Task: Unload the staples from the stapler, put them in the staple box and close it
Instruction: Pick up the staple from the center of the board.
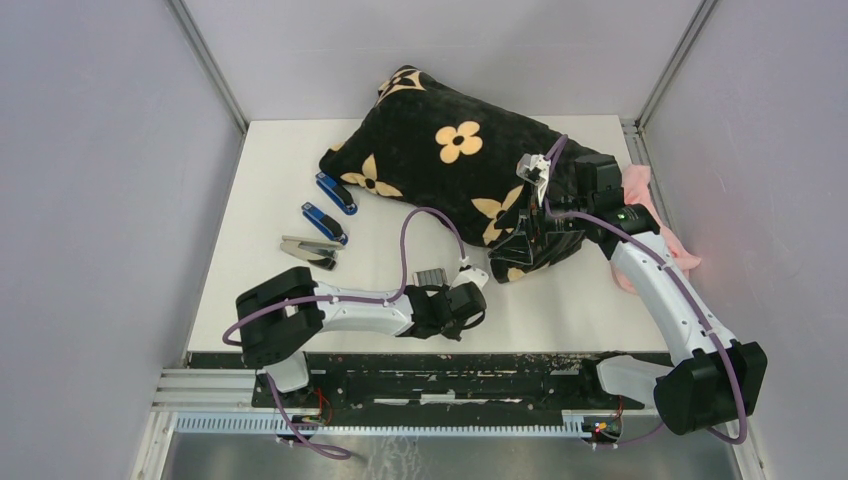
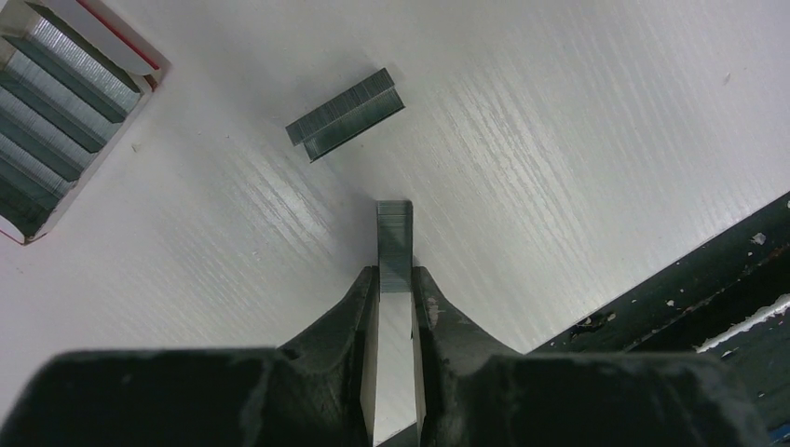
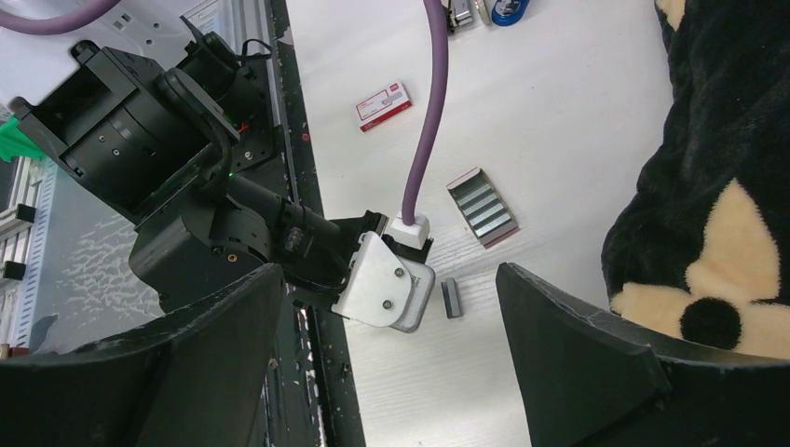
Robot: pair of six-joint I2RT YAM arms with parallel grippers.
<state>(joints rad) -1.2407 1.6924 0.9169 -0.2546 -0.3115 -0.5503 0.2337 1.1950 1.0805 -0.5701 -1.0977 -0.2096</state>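
Observation:
In the left wrist view my left gripper (image 2: pixel 395 276) is shut on a short silvery-grey strip of staples (image 2: pixel 395 233) just above the white table, near its front edge. Ahead of it a second strip of staples (image 2: pixel 346 114) lies loose; the right wrist view shows this loose strip (image 3: pixel 452 298) too. A grey stapler (image 1: pixel 308 250) lies at the left beside two blue staplers (image 1: pixel 330 208). My left gripper (image 1: pixel 470 300) is well to their right. My right gripper (image 1: pixel 527 245) hangs wide open and empty above the table by the cushion's edge, looking down on the left wrist.
An open tray of staple strips (image 2: pixel 56 102) sits just left of the left gripper. A small white-and-red box (image 3: pixel 383 104) lies further off. A black flowered cushion (image 1: pixel 450 150) fills the back middle, with pink cloth (image 1: pixel 650 200) behind the right arm. The table's dark front rail (image 1: pixel 450 370) is close.

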